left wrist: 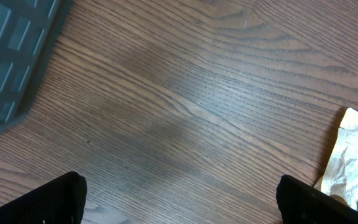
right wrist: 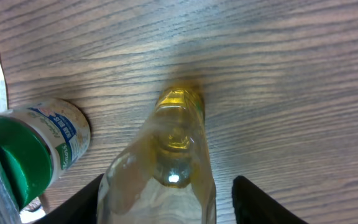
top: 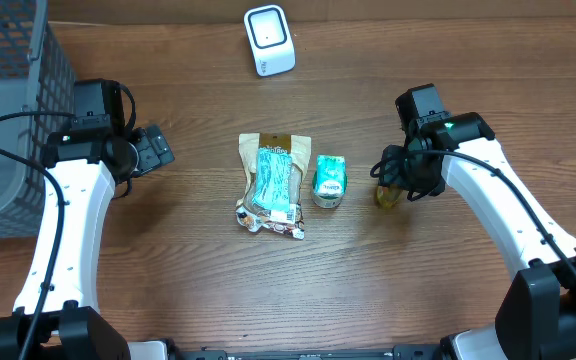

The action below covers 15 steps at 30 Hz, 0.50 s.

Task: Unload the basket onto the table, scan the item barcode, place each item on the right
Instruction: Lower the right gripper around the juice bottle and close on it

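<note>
On the table's (top: 198, 110) right, the bottle of yellow liquid (right wrist: 178, 134) stands seemingly upright between the right gripper's (right wrist: 173, 202) part-open jaws, unclamped; the far-off left gripper (left wrist: 179, 205) gapes wide, empty

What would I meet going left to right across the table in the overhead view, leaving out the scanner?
grey basket → left tool → snack pouch → green-capped jar → yellow bottle

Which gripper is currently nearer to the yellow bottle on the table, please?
The right gripper: its jaws straddle the yellow bottle from above. The left gripper is far off, past the snack bag, beside the basket.
</note>
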Each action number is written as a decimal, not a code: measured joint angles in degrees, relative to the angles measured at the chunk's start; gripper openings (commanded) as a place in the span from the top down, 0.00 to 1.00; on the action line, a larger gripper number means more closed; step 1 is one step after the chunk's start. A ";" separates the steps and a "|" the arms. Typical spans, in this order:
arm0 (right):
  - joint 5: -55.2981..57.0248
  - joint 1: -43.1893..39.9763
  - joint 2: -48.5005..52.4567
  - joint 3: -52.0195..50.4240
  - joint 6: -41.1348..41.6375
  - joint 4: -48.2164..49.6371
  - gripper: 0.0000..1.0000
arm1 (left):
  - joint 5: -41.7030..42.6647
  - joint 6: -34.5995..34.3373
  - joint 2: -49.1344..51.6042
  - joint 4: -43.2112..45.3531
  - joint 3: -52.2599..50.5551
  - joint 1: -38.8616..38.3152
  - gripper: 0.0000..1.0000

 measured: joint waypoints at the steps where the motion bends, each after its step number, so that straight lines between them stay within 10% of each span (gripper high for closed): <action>1: 0.00 0.00 0.00 0.00 0.04 0.13 0.45 | 0.02 0.00 0.00 0.00 0.00 0.00 0.00; 15: -0.13 0.00 0.00 0.00 0.11 0.52 0.50 | 0.00 0.00 0.00 0.00 0.00 0.00 0.00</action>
